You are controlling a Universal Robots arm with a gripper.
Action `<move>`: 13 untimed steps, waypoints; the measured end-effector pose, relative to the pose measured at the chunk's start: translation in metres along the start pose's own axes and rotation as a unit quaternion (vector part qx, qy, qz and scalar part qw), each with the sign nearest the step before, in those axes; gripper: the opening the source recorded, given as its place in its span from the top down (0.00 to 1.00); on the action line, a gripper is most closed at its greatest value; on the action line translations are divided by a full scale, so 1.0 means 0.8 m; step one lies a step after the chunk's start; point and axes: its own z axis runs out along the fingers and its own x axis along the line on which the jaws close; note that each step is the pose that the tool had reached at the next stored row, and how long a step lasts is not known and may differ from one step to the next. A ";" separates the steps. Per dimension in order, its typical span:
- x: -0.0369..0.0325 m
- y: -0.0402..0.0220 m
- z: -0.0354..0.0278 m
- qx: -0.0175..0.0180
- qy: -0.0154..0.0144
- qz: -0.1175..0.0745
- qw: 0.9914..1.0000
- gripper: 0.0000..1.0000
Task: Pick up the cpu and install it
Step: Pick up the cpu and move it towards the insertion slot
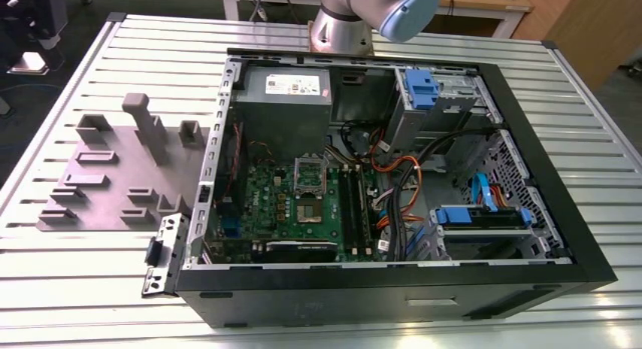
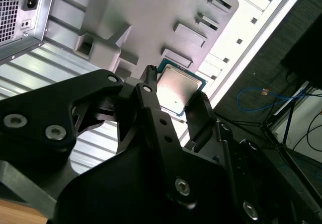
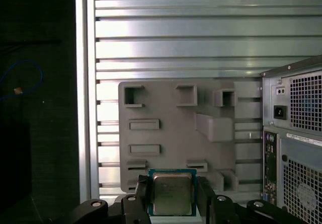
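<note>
The gripper [image 3: 172, 186] clamped the cpu [image 3: 172, 196] by two opposite edges above the moulded plate [image 3: 166, 133] (computer case [image 1: 381, 296] just beside it, toward the exterior view's right)

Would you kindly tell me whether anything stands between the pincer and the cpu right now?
Nothing visible does. In both wrist views the cpu sits directly inside the pincer, whose fingers clamp two opposite edges of it, with the grey moulded plate in the background behind it.
</note>
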 end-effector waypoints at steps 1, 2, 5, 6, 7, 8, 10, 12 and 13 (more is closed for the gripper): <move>-0.0002 0.0000 0.0000 0.000 0.000 0.000 1.000 0.53; -0.0005 0.0000 0.0000 0.000 0.000 0.000 1.000 0.53; -0.0021 0.0000 0.0001 0.000 0.000 0.000 1.000 0.53; -0.0023 0.0000 0.0001 0.000 0.000 0.000 1.000 0.53; -0.0026 0.0001 0.0000 0.000 0.000 0.000 1.000 0.53; -0.0029 0.0001 0.0000 0.000 0.000 0.000 1.000 0.53; -0.0036 0.0001 0.0001 0.000 0.000 0.000 1.000 0.53; -0.0046 0.0001 0.0000 0.000 0.000 0.000 1.000 0.53; -0.0051 0.0002 0.0001 0.000 0.000 0.000 1.000 0.53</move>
